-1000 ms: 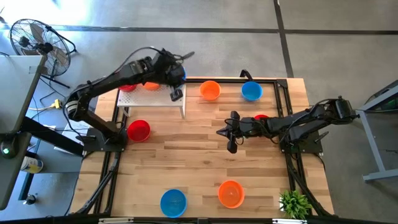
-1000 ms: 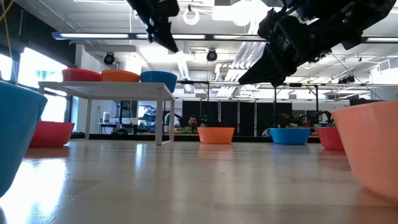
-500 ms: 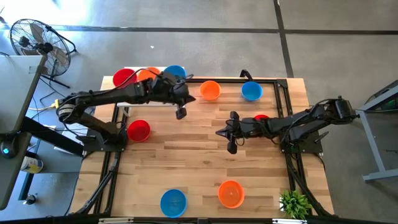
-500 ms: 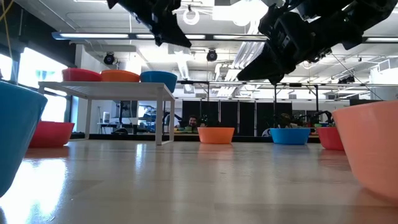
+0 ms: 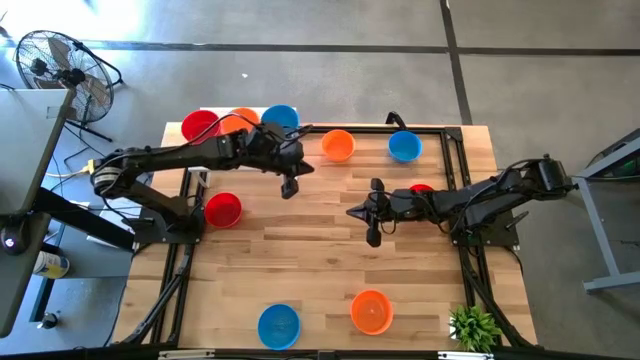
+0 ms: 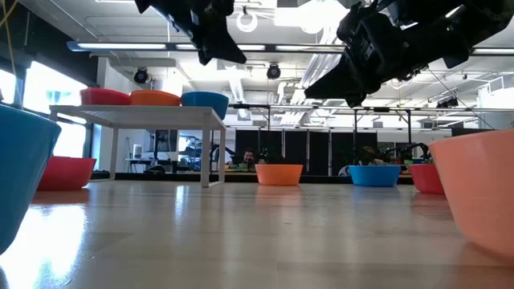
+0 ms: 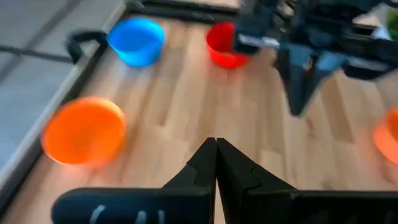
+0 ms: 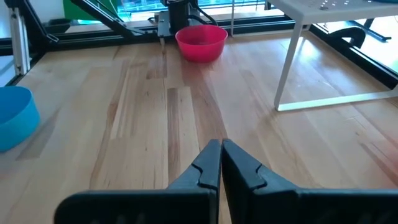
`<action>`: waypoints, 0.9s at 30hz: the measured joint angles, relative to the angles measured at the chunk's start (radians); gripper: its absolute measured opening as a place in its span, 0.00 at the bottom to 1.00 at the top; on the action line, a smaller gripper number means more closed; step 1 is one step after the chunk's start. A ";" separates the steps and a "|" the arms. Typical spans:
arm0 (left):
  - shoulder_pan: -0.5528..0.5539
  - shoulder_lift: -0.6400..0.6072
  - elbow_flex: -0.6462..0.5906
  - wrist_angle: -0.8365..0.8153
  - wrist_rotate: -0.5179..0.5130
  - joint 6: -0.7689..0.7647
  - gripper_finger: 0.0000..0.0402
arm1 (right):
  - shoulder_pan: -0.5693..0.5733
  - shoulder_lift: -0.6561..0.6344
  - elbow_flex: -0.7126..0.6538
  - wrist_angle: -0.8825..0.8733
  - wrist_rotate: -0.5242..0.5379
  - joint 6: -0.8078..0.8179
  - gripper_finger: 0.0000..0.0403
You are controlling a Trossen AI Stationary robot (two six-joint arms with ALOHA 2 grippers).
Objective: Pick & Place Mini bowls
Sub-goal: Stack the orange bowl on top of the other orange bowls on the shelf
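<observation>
Hovering empty over the wooden worktop (image 5: 300,250), the left gripper (image 5: 289,187) and right gripper (image 5: 372,233) both have fingers pressed shut. Mini bowls (image 5: 339,145) lie scattered, three on a white board (image 5: 215,150) far left. Descending closed could knock a bowl away.

- The left gripper (image 5: 290,188) now hangs over bare wood, off the white board (image 5: 203,160), toward 4 o'clock from the side-by-side bowls (image 5: 241,120) there.

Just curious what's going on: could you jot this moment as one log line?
left hand: shut, empty, above table | right hand: shut, empty, mid-table | white stand: three bowls
</observation>
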 joint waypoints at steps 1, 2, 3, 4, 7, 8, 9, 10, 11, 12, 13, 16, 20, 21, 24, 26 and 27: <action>-0.009 0.000 0.000 0.012 -0.021 0.003 0.00 | 0.000 0.000 0.000 0.000 0.000 0.000 0.01; -0.021 0.000 0.000 0.019 -0.046 0.005 0.00 | 0.000 0.000 0.000 0.000 0.000 0.000 0.00; -0.030 -0.001 0.000 0.028 -0.064 0.010 0.00 | 0.000 0.000 0.000 0.000 0.001 0.000 0.00; -0.040 -0.008 0.000 0.036 -0.085 0.015 0.00 | 0.000 0.000 0.000 0.000 0.005 0.000 0.00; -0.078 -0.033 0.000 0.053 -0.125 0.039 0.00 | 0.000 0.000 0.000 0.000 0.032 0.000 0.01; -0.091 -0.041 -0.010 0.073 -0.135 0.046 0.00 | 0.000 0.000 0.000 0.000 0.040 0.000 0.01; -0.104 -0.049 -0.031 0.093 -0.139 0.055 0.00 | 0.000 0.000 0.000 0.000 0.045 0.000 0.01; -0.115 -0.056 -0.057 0.117 -0.142 0.057 0.00 | 0.000 0.000 0.001 0.000 0.047 0.000 0.01; -0.126 -0.060 -0.084 0.157 -0.144 0.057 0.00 | 0.000 0.000 0.001 0.000 0.047 -0.001 0.00; -0.135 -0.068 -0.116 0.200 -0.145 0.056 0.00 | 0.000 0.000 0.001 0.000 0.047 -0.003 0.00; -0.140 -0.080 -0.152 0.232 -0.146 0.052 0.00 | 0.000 0.000 0.001 0.000 0.047 -0.003 0.00; -0.142 -0.122 -0.260 0.348 -0.152 0.020 0.00 | 0.000 0.000 0.001 0.000 0.051 -0.003 0.00; -0.140 -0.163 -0.387 0.458 -0.153 -0.022 0.00 | 0.000 0.000 0.001 0.001 0.051 -0.003 0.00; -0.140 -0.177 -0.412 0.472 -0.152 -0.025 0.00 | 0.000 0.000 0.002 0.001 0.051 -0.001 0.00; -0.140 -0.222 -0.468 0.536 -0.151 -0.027 0.00 | 0.000 0.000 0.002 0.000 0.051 0.012 0.00; -0.140 -0.247 -0.512 0.582 -0.141 -0.027 0.00 | 0.000 0.000 0.002 -0.002 0.051 0.037 0.00; -0.140 -0.256 -0.535 0.608 -0.132 -0.026 0.00 | 0.000 0.000 0.002 -0.002 0.051 0.049 0.00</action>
